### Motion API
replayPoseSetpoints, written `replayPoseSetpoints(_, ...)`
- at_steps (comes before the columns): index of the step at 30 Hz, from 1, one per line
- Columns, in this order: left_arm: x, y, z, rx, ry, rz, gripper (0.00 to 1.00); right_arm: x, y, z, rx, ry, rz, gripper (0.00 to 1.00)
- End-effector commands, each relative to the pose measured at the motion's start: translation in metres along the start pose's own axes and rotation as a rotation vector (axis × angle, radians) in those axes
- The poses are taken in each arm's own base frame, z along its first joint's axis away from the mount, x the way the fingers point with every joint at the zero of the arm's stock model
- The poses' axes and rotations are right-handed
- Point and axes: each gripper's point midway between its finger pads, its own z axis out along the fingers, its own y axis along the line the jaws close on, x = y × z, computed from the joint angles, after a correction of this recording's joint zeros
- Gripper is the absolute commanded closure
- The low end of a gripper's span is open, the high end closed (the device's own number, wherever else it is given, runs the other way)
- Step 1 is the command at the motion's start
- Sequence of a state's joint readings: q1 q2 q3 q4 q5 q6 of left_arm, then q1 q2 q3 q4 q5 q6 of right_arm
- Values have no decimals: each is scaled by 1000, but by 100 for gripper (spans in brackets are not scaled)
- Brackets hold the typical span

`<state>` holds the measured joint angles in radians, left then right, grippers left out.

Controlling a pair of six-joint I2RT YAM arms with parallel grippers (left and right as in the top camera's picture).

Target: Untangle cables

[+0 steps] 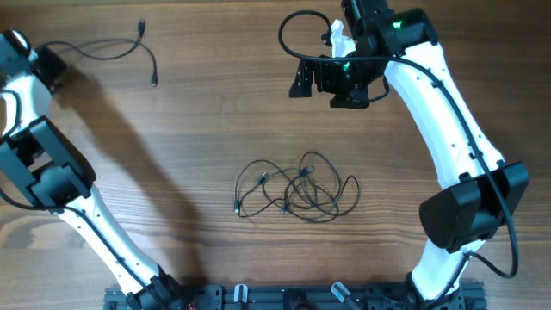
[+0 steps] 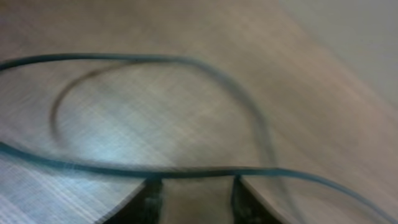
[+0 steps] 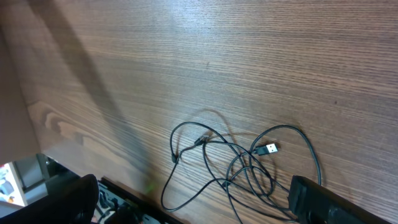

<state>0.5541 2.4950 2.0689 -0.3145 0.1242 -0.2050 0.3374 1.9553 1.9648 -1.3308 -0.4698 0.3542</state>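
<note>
Black cables (image 1: 303, 182) knotted on wooden table (image 1: 215, 103)

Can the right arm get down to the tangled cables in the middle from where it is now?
Probably yes. The right gripper is open, the tangled cables lie on bare wood in its wrist view, and the left arm is far off to the side.

Cables (image 1: 303, 176): no marking can be read.
Table (image 1: 215, 103): no text or sign can be read.
Arms: no brand or number can be read.
</note>
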Motion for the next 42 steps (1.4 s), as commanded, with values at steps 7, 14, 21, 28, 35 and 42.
replayPoseSetpoints(7, -30, -106, -130, 316, 167, -234, 0, 1, 3, -6, 4, -16, -9, 0)
replayPoseSetpoints(14, 7, -146, -179, 300, 315, -195, 0, 16, -3, -6, 21, 46, -64, 0)
replayPoseSetpoints(21, 97, -216, -246, 327, 581, 23, 0, 14, -20, -21, 30, 37, -21, 0)
replayPoseSetpoints(28, 164, -258, -318, 324, 703, 308, 6, 29, -51, -77, 43, -10, -31, 0)
replayPoseSetpoints(35, 184, -256, -387, 318, 755, 390, 6, 55, -50, -133, 98, -142, -85, 0)
replayPoseSetpoints(42, 202, -241, -444, 323, 794, 460, 1, 99, -43, -159, 113, -224, -122, 0)
